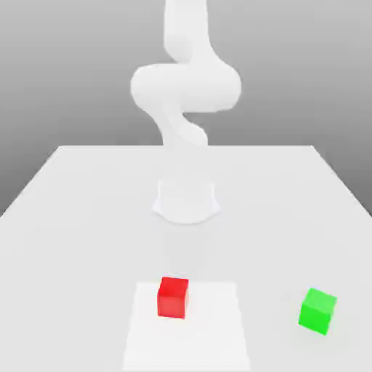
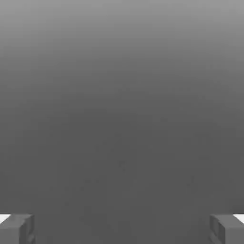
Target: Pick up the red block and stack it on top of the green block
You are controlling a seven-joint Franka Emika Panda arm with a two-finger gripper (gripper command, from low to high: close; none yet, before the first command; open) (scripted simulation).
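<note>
The red block [image 1: 173, 296] sits on the white table near the front, a little to the exterior view's left of centre. The green block [image 1: 317, 310] rests on the table at the front, toward the exterior view's right, well apart from the red one. In the hand view my gripper [image 2: 122, 229] is open, with its two grey fingertips [image 2: 17, 229] set far apart and nothing between them. Behind the fingertips there is plain grey background. My arm [image 1: 186, 87] rises from its base and leaves the exterior view at the top.
My arm's round base [image 1: 186, 200] stands mid-table behind the blocks. A paler square patch [image 1: 211, 330] on the table [image 1: 73, 218] lies under the red block. The table's far edge runs behind the base.
</note>
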